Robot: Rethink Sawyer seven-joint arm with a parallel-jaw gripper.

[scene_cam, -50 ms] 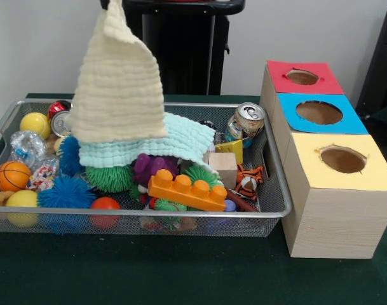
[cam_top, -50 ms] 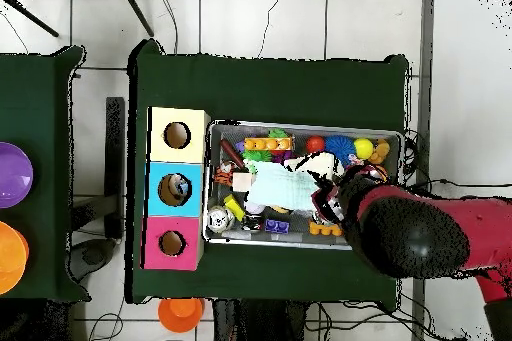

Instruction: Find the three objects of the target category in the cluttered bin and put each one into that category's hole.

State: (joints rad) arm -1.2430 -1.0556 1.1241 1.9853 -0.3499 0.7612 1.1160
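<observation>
Front view: a wire bin (scene_cam, -50 ms: 269,184) sits on the green tabletop (scene_cam, -50 ms: 180,273), packed with toys. A cream cloth (scene_cam, -50 ms: 117,82) is lifted by one corner, which runs up to the top edge; what holds it is out of sight, so I cannot tell how the jaws stand. Its lower hem hangs over a mint cloth (scene_cam, -50 ms: 180,140) that drapes across the middle of the pile. Along the bin's front edge lie a yellow ball (scene_cam, -50 ms: 21,204), a blue spiky ball (scene_cam, -50 ms: 66,194), a red ball (scene_cam, -50 ms: 105,210) and an orange building block (scene_cam, -50 ms: 187,189). A small basketball (scene_cam, -50 ms: 12,175) rests by the left wall, and a drink can (scene_cam, -50 ms: 247,121) leans in the back right corner, above a striped tiger toy (scene_cam, -50 ms: 249,181). Just right of the bin stands a wooden box with three holes: a red panel (scene_cam, -50 ms: 304,76) at the back, a blue panel (scene_cam, -50 ms: 320,113) in the middle, a yellow panel (scene_cam, -50 ms: 342,159) in front.

Overhead view: the red and black arm (cam_top, -50 ms: 415,237) covers one end of the bin (cam_top, -50 ms: 300,125). The gripper itself is hidden beneath it. The three-hole box (cam_top, -50 ms: 178,189) touches the bin's opposite end.
</observation>
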